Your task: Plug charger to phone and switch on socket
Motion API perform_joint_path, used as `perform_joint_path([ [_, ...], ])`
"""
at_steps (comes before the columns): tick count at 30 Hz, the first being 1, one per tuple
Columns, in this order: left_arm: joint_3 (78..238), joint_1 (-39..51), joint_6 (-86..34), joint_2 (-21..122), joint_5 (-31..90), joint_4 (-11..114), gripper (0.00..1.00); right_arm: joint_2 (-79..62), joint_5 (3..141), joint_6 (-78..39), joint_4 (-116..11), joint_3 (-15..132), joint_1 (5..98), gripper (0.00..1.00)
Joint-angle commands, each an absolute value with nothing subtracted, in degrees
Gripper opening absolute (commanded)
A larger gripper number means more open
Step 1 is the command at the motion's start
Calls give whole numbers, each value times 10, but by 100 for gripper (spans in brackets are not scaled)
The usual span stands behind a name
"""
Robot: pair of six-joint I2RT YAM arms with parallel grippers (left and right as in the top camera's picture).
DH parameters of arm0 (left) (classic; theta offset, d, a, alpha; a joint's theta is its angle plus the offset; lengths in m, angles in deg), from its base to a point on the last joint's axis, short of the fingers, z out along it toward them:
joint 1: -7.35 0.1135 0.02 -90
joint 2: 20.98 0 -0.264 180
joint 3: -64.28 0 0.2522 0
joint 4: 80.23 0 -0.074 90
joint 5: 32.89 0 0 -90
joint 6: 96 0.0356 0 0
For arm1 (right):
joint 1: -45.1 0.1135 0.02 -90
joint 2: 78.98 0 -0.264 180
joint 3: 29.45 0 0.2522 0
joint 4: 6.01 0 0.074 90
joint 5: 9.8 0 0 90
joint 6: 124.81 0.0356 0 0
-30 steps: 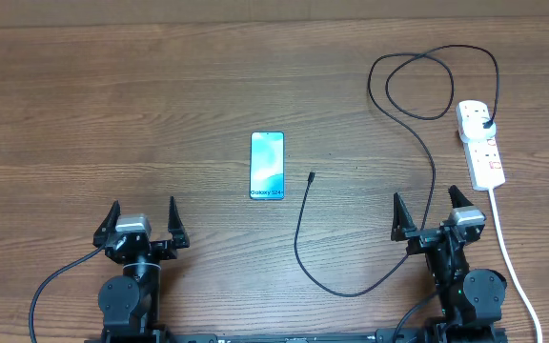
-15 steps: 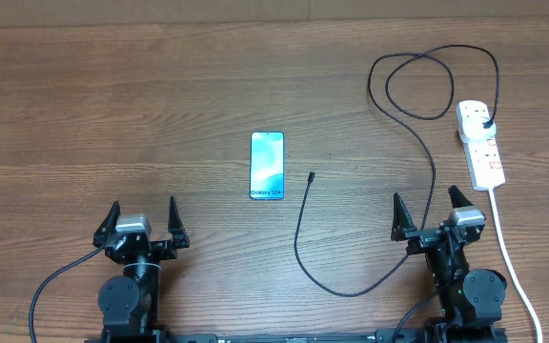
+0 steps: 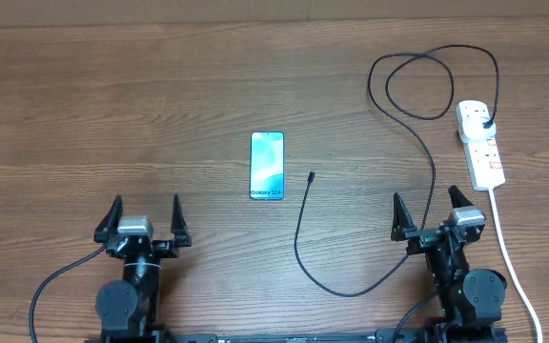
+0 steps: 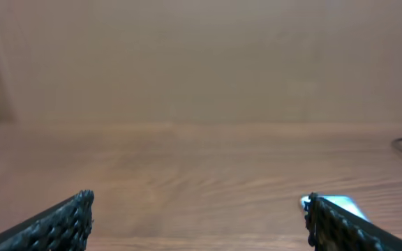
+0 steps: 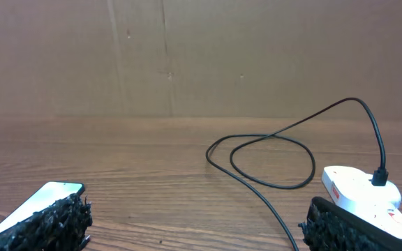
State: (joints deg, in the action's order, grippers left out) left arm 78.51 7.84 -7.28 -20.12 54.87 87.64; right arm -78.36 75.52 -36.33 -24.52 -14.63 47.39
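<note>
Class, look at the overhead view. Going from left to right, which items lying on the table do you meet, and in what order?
phone → loose tip of the charger cable → power strip. The rest of the cable spans too wide to place.

Wood-grain table (image 3: 112, 95) carried the phone (image 3: 267, 166) flat and screen-up near the middle, the charger (image 3: 296, 238) snaking to its right, tip near the phone but apart, looped far right and plugged into the socket (image 3: 480, 143), whose white cord (image 3: 508, 252) ran toward the near edge.
</note>
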Motion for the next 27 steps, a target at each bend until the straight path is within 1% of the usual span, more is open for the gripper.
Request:
perform_joint_path([
  [1,783,81,-64,-207,453,928,100,-788,754,-366,-243,-152,477,100],
  [6,783,81,-64,-207,380,1042,100,-788,754,-366,-243,-152,477,100],
  [12,783,81,-64,-207,376,1162,100,-788,754,-366,-243,-152,477,100],
  [14,786,81,-82,-207,388,1190,100,-788,754,-366,-243,-152,477,100],
  [18,803,81,-124,-207,404,1192,100,-788,754,-366,-243,-152,477,100],
  [21,824,81,-125,-206,409,1178,100,-788,754,-366,-243,-152,477,100],
  [25,894,81,-124,-183,427,1098,100,-788,754,-366,-243,-152,477,100],
  [27,949,81,-124,-137,422,1053,100,-788,754,-366,-243,-152,477,100],
])
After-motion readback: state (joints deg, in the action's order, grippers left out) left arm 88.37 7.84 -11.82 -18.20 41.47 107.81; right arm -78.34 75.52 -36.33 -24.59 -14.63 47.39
